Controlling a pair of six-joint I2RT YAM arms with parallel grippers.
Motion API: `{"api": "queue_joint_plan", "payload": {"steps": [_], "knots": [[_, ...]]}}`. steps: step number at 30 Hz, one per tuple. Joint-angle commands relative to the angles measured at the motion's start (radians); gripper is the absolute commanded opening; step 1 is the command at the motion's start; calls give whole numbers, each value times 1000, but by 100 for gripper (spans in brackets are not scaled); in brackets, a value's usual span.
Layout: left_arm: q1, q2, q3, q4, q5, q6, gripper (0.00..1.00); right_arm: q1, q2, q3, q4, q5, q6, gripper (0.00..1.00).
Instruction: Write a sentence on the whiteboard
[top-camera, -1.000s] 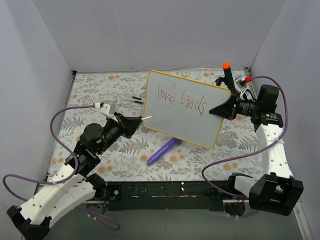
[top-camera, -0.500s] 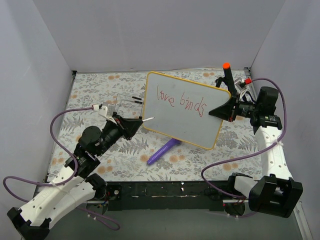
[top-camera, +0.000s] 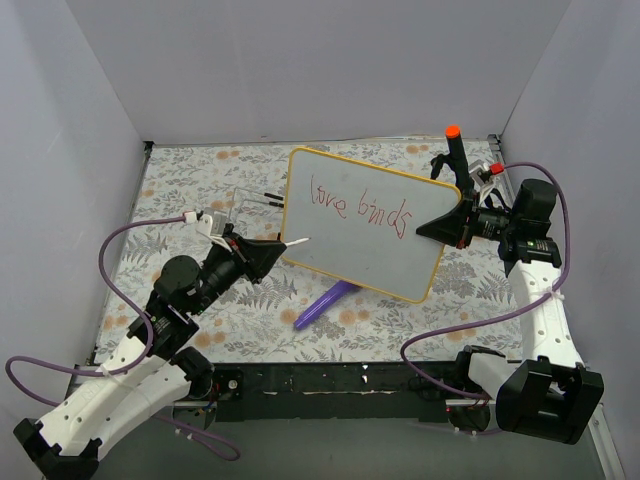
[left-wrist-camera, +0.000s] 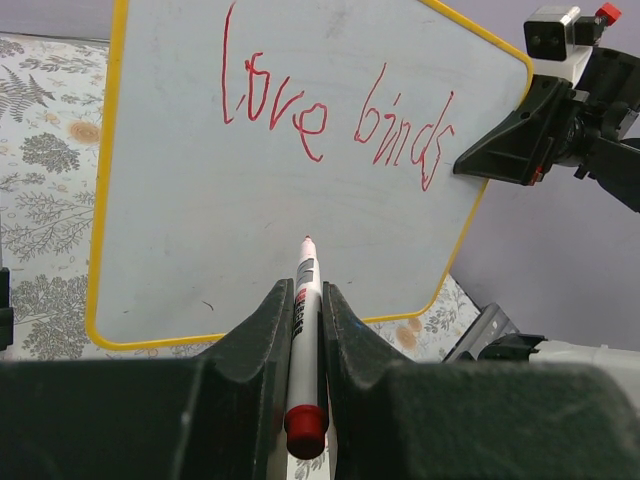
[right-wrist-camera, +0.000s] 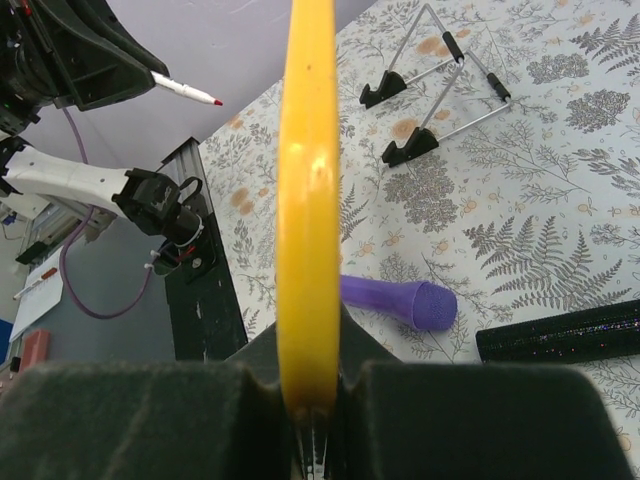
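On the left, our left pincer (left-wrist-camera: 305, 300) is clamped on the red marker (left-wrist-camera: 303, 280), whose tip is poised at the blank lower half of the whiteboard (top-camera: 350, 250). The sentence (top-camera: 360, 205) reads "love binds", so we judge the writing mostly done. On the right, our right pincer (top-camera: 440, 225) grips the board's edge and holds it tilted above the table (top-camera: 200, 180).

Top external: high above near edge of table (top-camera: 180, 190), looking down and forward. Left wrist: close, facing whiteboard (left-wrist-camera: 250, 230) front. Right wrist: close, edge-on to whiteboard. Shared across all: whiteboard.
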Motion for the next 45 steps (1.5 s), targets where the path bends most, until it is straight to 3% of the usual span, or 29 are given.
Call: {"api": "queue_joint_plan", "payload": {"steps": [1, 45], "knots": [[7, -15, 17, 29, 12, -2, 0, -8, -34, 13, 79, -84, 17, 1], [7, -15, -40, 103, 71, -38, 0, -8, -48, 4, 53, -70, -18, 1]]}}
